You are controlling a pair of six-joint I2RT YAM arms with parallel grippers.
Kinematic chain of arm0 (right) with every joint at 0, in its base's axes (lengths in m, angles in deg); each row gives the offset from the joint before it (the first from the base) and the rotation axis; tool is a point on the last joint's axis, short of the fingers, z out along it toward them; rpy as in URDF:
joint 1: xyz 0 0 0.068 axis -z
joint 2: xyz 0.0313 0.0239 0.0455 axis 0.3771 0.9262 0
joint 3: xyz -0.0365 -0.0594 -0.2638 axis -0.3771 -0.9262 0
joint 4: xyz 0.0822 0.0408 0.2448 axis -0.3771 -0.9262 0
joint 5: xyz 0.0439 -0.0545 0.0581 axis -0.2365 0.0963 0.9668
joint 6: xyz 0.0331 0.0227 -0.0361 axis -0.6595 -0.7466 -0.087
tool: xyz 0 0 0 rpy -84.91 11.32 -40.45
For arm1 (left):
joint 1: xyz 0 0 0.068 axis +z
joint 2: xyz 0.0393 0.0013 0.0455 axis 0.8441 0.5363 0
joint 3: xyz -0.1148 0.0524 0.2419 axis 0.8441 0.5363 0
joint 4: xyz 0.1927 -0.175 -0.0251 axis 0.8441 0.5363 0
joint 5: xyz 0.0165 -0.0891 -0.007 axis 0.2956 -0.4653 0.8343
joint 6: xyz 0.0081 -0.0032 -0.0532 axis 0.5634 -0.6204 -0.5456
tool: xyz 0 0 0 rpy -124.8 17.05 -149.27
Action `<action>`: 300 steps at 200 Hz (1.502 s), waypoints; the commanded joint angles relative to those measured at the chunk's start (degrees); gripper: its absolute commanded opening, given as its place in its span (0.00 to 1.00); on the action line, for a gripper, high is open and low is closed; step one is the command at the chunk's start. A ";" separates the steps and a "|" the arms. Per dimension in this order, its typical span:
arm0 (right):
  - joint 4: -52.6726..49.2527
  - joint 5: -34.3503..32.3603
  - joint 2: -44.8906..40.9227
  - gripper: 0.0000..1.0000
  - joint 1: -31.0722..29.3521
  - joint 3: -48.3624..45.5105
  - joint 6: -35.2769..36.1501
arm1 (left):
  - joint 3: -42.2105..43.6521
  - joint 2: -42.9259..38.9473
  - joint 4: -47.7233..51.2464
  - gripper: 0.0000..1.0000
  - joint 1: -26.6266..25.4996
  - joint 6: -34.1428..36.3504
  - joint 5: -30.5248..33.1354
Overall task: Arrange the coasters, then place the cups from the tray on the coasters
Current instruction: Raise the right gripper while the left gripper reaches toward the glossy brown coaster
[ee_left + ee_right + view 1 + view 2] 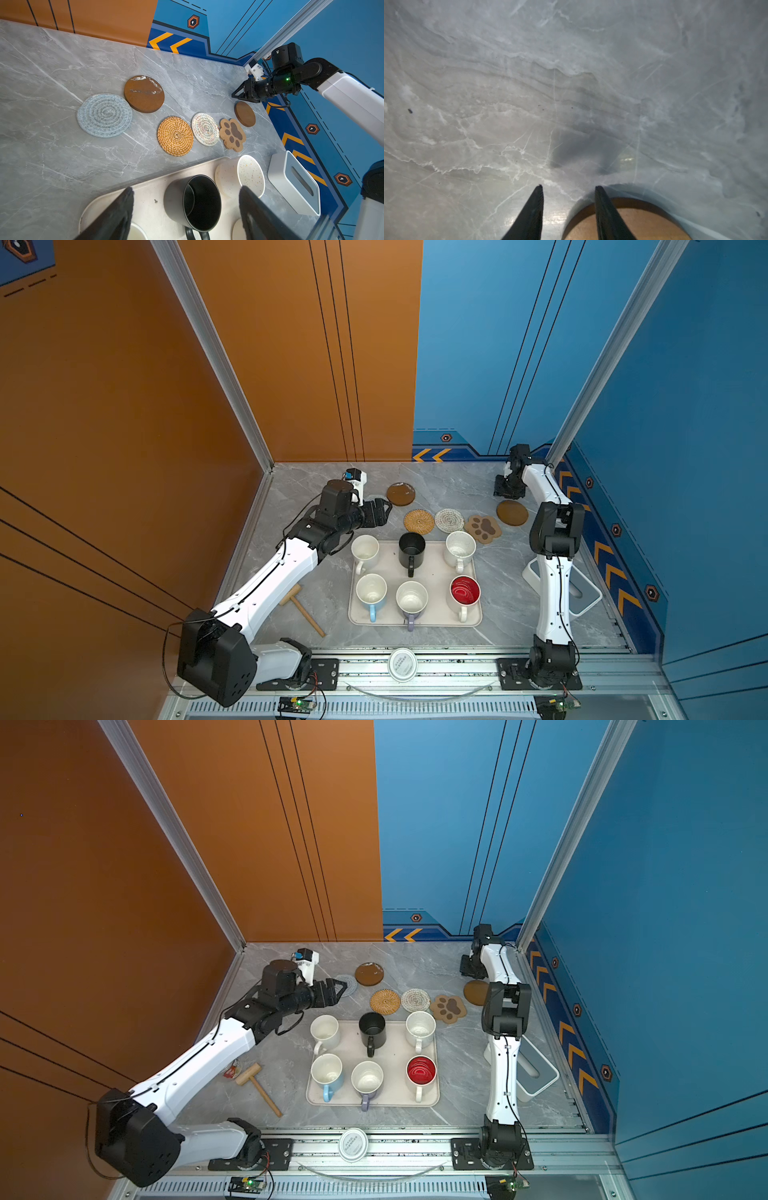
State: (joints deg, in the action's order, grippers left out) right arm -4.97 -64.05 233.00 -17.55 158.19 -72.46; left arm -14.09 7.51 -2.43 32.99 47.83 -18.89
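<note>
Overhead, in both top views the left gripper (381, 511) hangs with jaws spread, the grey-blue woven coaster (348, 986) just past its tips and the tray (434, 572) of mugs (464, 591) beside it. The right gripper (506, 491) sits low, a brown disc (512, 512) at its fingertips. Left wrist: wide fingers (122, 207) frame the matte black mug (199, 203). Right wrist: jaws partly spread, pinching nothing, the disc's rim between them.

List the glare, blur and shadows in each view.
Left wrist view: white glare streaks one brown coaster, and the left gripper has blurred fingers. Right wrist view: the table looks soft, with a dark shadow ahead of the right gripper. Both top views: sharp and evenly lit.
</note>
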 commanded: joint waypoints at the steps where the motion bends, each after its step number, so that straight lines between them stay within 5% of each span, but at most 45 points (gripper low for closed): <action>1: -2.20 0.18 0.26 0.39 0.67 0.13 0.74 | -1.57 -0.64 -0.28 0.80 -0.67 -0.36 1.11; 251: -5.79 -3.19 -6.93 0.31 0.06 -12.45 0.84 | 0.87 -6.10 0.67 0.80 -1.16 0.81 2.77; 300: 4.50 2.38 -14.52 0.25 -0.60 -17.16 -0.71 | -2.54 -3.57 2.45 0.80 -1.16 2.35 3.19</action>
State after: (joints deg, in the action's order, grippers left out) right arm -5.69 -64.79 225.09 -17.34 143.42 -72.24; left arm -14.05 2.60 -1.97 32.38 48.13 -17.05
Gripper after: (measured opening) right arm 0.252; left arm 0.803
